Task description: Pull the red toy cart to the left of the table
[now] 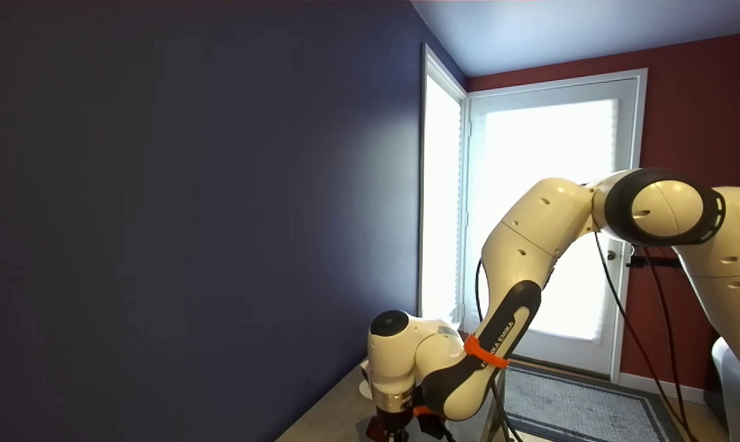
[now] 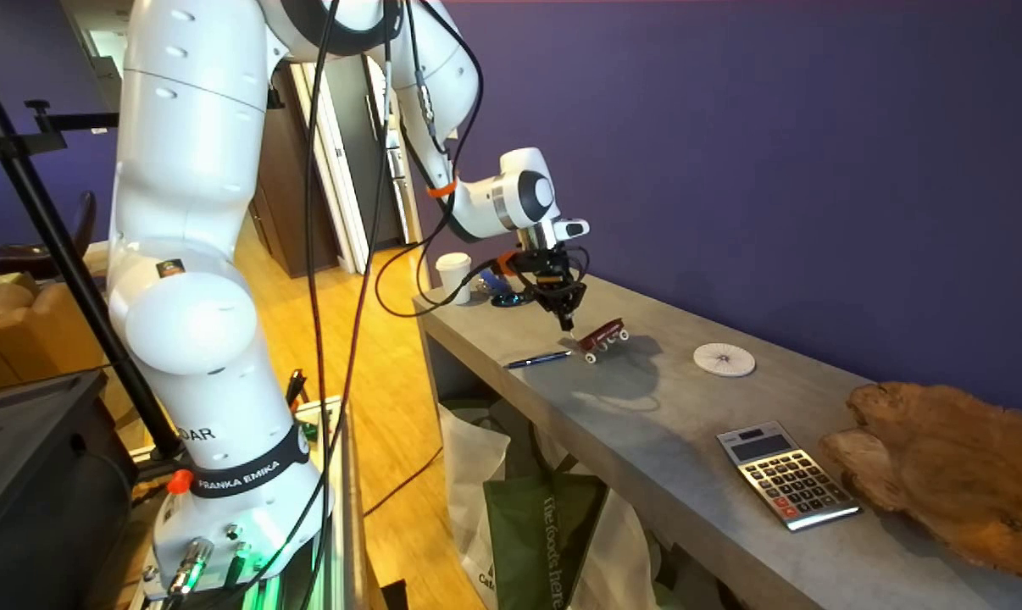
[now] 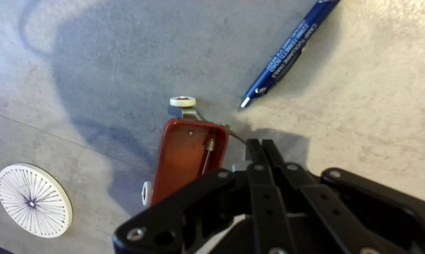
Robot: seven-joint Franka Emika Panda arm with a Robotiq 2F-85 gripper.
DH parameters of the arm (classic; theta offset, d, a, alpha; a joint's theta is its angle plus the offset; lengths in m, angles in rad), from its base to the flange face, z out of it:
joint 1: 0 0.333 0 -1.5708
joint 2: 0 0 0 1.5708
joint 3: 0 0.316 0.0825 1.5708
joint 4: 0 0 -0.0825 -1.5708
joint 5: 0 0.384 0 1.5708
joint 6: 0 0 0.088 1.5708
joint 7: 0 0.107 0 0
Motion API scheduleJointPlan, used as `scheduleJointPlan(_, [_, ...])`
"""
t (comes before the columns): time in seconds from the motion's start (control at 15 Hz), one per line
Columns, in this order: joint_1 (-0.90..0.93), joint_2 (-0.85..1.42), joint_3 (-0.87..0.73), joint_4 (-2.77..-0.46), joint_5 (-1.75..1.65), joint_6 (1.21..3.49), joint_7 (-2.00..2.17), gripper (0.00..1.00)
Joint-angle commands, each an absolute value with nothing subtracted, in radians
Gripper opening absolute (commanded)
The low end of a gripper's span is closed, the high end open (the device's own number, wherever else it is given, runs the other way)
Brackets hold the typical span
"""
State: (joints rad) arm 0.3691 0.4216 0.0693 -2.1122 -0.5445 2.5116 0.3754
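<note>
With the pincer pressed together at the handle of the red toy cart just beside it, grip uncertain, a loose hold could let the handle slip, or the nearby blue pen could snag a wheel.

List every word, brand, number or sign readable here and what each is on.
"FRANKA EMIKA": black band on the arm base.
"DAR": arm base, above the band.
"KA EMIKA": forearm; orange strap crosses the first letters.
"The foods here": green bag.
"CAMP TUOLUMNE TRAILS": blue pen, wrist view.
"FERRETTI ROAD": same pen; other print blurred.
Too small to read: keys on the calculator, print on the pale bag, side of the red toy cart.
</note>
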Motion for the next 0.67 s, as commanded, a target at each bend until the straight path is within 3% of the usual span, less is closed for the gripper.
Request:
scheduleJointPlan(0.0, [0.396,0.433,0.057,-2.080,-0.586,2.529,0.346,0.01])
scheduleJointPlan(0.6, [0.398,0.425,0.097,-2.028,-0.589,2.522,0.266,0.01])
